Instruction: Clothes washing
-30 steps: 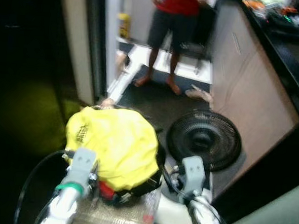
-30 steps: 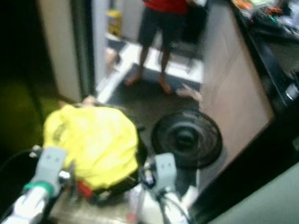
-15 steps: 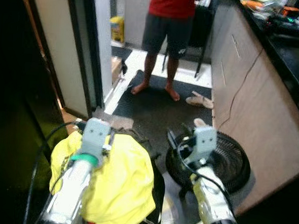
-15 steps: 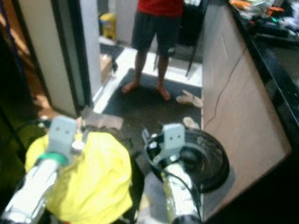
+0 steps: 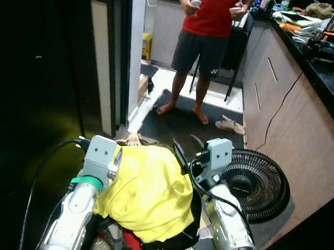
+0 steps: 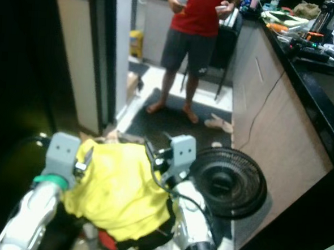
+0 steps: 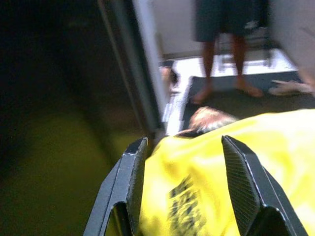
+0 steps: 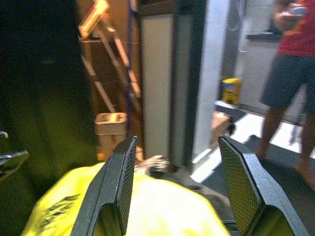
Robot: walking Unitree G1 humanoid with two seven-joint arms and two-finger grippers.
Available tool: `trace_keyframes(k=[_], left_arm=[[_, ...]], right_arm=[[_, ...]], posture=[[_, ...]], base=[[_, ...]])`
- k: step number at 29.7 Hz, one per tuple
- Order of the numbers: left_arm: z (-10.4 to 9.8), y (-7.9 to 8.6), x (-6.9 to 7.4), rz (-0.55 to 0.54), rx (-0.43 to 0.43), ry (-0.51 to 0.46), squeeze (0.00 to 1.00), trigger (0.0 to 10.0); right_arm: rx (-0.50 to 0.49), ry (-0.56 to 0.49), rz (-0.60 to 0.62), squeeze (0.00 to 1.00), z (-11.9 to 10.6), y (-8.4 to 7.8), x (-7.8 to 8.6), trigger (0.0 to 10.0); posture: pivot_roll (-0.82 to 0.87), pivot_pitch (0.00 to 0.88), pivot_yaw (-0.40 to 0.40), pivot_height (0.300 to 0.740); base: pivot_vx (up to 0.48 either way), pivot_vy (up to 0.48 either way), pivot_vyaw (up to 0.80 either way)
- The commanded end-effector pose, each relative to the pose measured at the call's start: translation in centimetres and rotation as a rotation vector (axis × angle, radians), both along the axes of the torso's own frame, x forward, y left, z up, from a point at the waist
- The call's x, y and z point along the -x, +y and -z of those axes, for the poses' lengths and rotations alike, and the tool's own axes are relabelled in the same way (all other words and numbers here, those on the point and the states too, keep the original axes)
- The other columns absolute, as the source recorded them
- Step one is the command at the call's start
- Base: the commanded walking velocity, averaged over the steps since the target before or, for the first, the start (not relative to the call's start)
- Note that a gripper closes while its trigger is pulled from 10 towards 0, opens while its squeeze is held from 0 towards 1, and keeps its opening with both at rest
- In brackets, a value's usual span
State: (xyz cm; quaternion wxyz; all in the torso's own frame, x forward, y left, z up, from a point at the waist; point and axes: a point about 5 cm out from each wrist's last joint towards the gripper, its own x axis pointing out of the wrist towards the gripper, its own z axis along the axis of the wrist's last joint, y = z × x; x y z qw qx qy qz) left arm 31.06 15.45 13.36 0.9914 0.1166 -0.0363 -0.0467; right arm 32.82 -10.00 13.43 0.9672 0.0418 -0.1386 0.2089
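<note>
A bundle of clothes topped by a yellow garment (image 5: 146,192) sits low in front of me, over a dark bag or basket (image 5: 186,235) with something red (image 5: 128,241) at its base. My two arms flank it. The left gripper (image 7: 183,142) stands open with the yellow cloth (image 7: 231,167) lying between and under its fingers. On the bundle's other side the right gripper (image 8: 177,140) is open just above the yellow cloth (image 8: 147,206); one black finger (image 5: 179,154) shows beside the bundle.
A black floor fan (image 5: 254,184) lies on the floor at my right. A person in a red shirt (image 5: 210,25) stands barefoot ahead on a dark mat, sandals (image 5: 230,125) nearby. A cluttered counter (image 5: 324,61) runs along the right; a door frame (image 5: 116,71) and darkness are left.
The whole picture has shifted as the camera moved. Both wrists now sit further forward along the sides of the yellow bundle, which stays between the arms.
</note>
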Motion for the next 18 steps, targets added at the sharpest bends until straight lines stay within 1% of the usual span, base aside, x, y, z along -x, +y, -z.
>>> trace_keyframes(k=[1,11,12,15,18], left_arm=[[0.06,0.03,0.12,0.000,-0.003,0.008,0.00,10.0],[0.08,0.08,0.12,-0.003,-0.010,0.007,0.00,10.0],[0.11,0.10,0.14,-0.005,-0.013,0.008,0.00,10.0],[0.12,0.12,0.15,-0.005,-0.015,0.008,0.00,10.0],[0.17,0.17,0.18,-0.008,-0.020,0.010,0.00,10.0]], right_arm=[[-0.003,0.009,-0.002,0.00,-0.05,-0.01,0.01,10.0],[0.001,0.022,-0.004,0.00,0.17,0.00,0.19,10.0],[0.002,0.025,-0.003,0.00,0.24,-0.01,0.22,10.0],[0.004,0.029,-0.003,0.00,0.30,-0.02,0.24,10.0],[0.008,0.038,-0.003,0.00,0.44,-0.07,0.31,10.0]], posture=[[0.07,0.026,-0.006,0.740],[0.07,0.026,-0.007,0.740],[0.07,0.026,-0.007,0.740],[0.07,0.026,-0.007,0.740],[0.07,0.027,-0.008,0.740]], base=[[0.000,0.000,0.00],[0.000,0.000,0.00],[0.251,0.000,0.00],[0.000,0.000,0.00],[0.300,0.000,0.00]])
